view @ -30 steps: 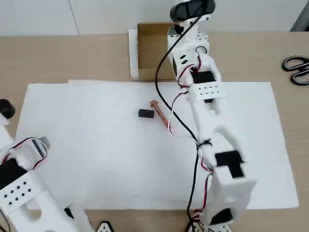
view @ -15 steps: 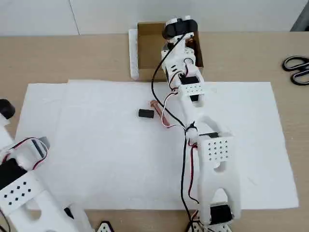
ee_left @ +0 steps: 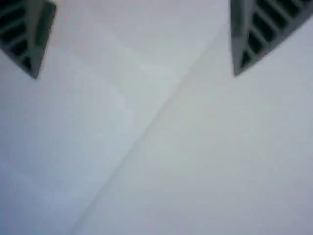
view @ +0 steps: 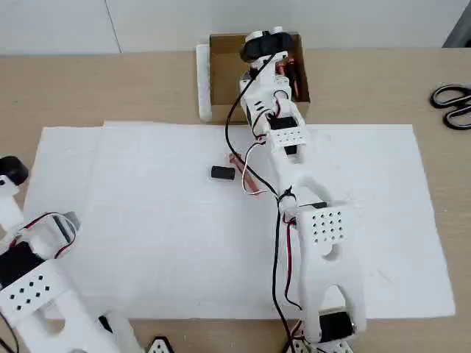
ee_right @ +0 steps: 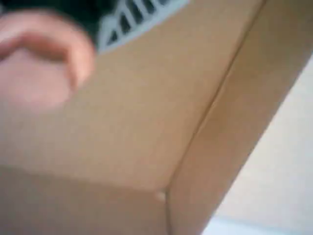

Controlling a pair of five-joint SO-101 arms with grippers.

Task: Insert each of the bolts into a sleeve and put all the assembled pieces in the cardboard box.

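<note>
My right arm (view: 283, 140) stretches across the white sheet, and its gripper hangs inside the cardboard box (view: 224, 73). In the right wrist view a blurred copper bolt (ee_right: 44, 63) with a dark sleeve sits close beside the gripper's ribbed finger (ee_right: 142, 14), above the box floor (ee_right: 146, 127). Copper bolts (view: 292, 71) lie along one side of the box. A black sleeve (view: 222, 173) and a loose copper bolt (view: 238, 163) lie side by side on the sheet, the bolt partly under the arm's wires. My left gripper (ee_left: 134, 73) is open over bare white sheet at the near left.
The white sheet (view: 147, 235) covers most of the wooden table. A white foam strip (view: 204, 81) stands against the box's side. Black scissors (view: 452, 105) lie at the far right edge.
My right arm has swung left and lowered its wrist further into the box. The left arm has shifted slightly. The sleeve and loose bolt have stayed put.
</note>
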